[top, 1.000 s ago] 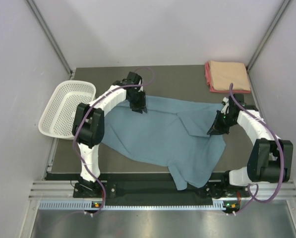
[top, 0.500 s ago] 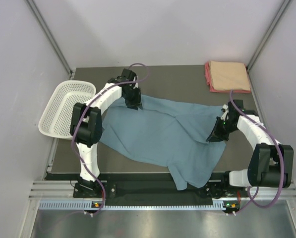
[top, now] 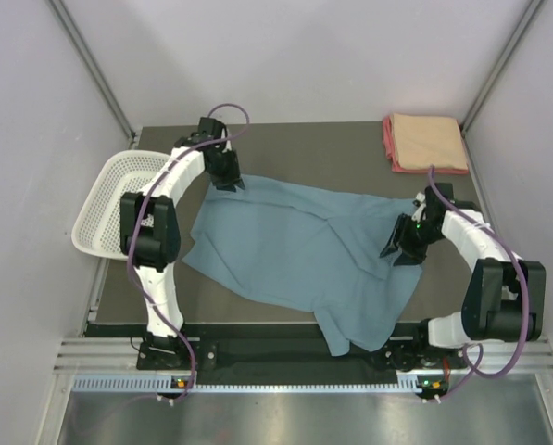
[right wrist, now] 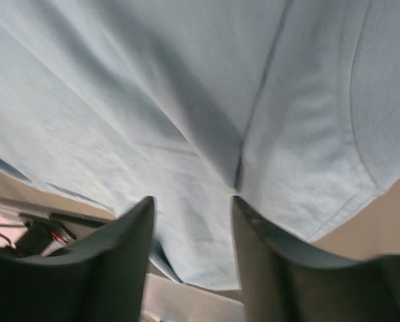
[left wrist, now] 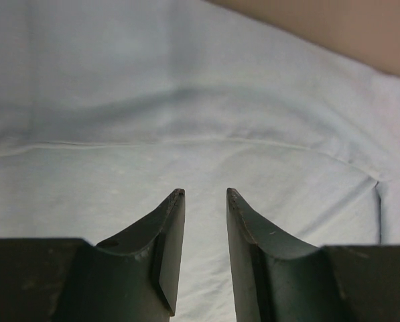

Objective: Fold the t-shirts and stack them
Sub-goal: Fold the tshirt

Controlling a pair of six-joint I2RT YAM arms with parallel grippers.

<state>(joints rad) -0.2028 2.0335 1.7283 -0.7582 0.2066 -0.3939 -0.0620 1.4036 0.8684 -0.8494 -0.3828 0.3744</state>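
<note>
Your large dusty blue-grey cloth t-shirt (top: 304,250) lies spread and rumpled across the middle of the dark worktop (top: 332,148). It is not folded. One end hangs past the near edge between the arm bases, and creases run diagonally over its right half.

Your left gripper (top: 226,178) sits at the shirt's far-left corner. In the left wrist view its dark fingers (left wrist: 173,228) stand apart. Flat blue cloth and a stitched seam show through the gap and nothing is pinched, so it is released.

Your right gripper (top: 401,248) is over the shirt's right edge. In the right wrist view its fingers (right wrist: 126,241) are parted, with cloth, a hem and a seam beyond them. Nothing is clamped, so it is released too.

In the far-right corner a peach-tan t-shirt (top: 428,139), folded into a flat rectangle, lies on top of a pink-red folded t-shirt (top: 390,153). The pink-red one's edge shows along the stack's left and near sides. That stack is well apart from the blue shirt.

A white plastic mesh basket (top: 109,209) sits at the worktop's left edge, partly off it and near the left arm. A purple cable (top: 228,109) loops over that arm.
</note>
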